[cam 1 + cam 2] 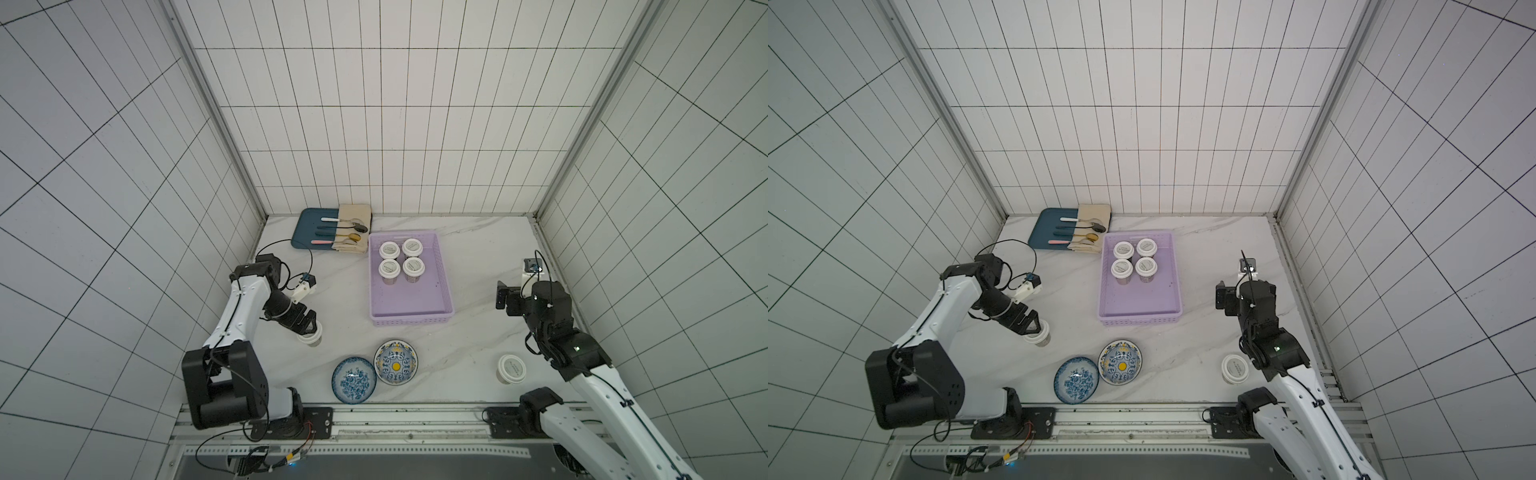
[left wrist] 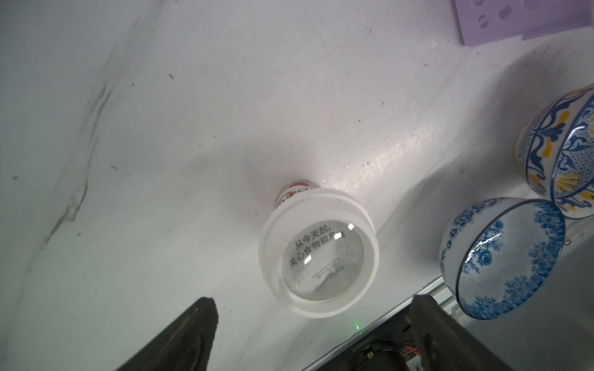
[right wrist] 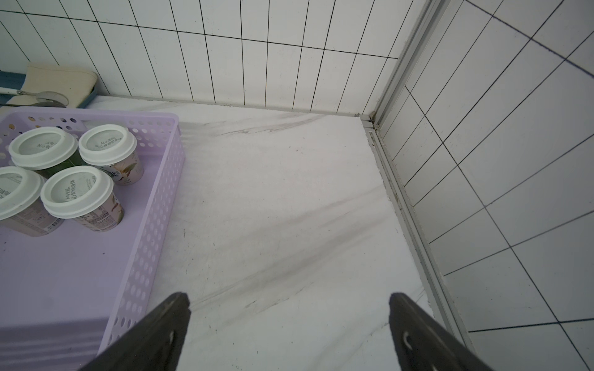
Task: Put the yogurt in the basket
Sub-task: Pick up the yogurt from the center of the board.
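Standing upright (lid skyward), yogurt (image 2: 318,257) just below spread left claw (image 1: 309,327).

The basket (image 1: 411,319) is placed mid-surface (image 1: 478,270), nearer the far edge. Four yogurt cups (image 1: 389,249) are stood in its far left corner. At the far left corner of the surface a tray (image 1: 305,232) is found, with a cloth (image 1: 353,212) and spoons (image 1: 349,228) laid on it. Two bowls (image 1: 353,380) are set just beside each other at the front edge, before the basket. A fifth cup (image 1: 312,337) is seen toward the left edge, a sixth cup (image 1: 511,368) near the front right corner.
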You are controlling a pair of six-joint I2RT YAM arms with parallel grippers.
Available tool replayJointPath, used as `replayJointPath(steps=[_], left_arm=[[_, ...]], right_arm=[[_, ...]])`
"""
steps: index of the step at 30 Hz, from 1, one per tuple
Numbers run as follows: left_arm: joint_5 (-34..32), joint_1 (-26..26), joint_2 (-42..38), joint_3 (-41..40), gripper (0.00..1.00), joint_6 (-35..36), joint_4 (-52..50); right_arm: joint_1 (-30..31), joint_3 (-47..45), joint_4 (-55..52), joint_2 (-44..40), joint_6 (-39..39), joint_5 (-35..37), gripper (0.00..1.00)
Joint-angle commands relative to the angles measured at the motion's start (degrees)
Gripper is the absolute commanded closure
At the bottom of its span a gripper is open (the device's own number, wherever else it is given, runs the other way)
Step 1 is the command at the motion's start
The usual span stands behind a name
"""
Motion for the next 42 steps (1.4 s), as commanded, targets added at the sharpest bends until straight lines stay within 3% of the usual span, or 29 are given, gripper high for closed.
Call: replayJointPath(steps=[1, 17, 31, 42], left_arm=[[2.2, 0.9, 1.4, -0.3, 0.02, 1.7, 1.1], [6.8, 1.1, 8.4, -1.0, 0.03, 4.0, 0.9], [4.9, 1.1, 10.0, -2.7, 0.03, 3.3, 3.1], [4.6, 1.2, 10.4, -2.9, 0.13, 3.4, 2.6]], right_arm=[[0.5, -1.5, 1.3, 0.1, -0.4, 0.8, 0.01], [0.6, -1.4, 1.4, 0.1, -0.4, 0.4, 0.01], [0.6, -1.5, 1.5, 0.0, -0.5, 0.3, 0.01], [0.6, -1.6, 1.4, 0.1, -0.5, 0.3, 0.01]])
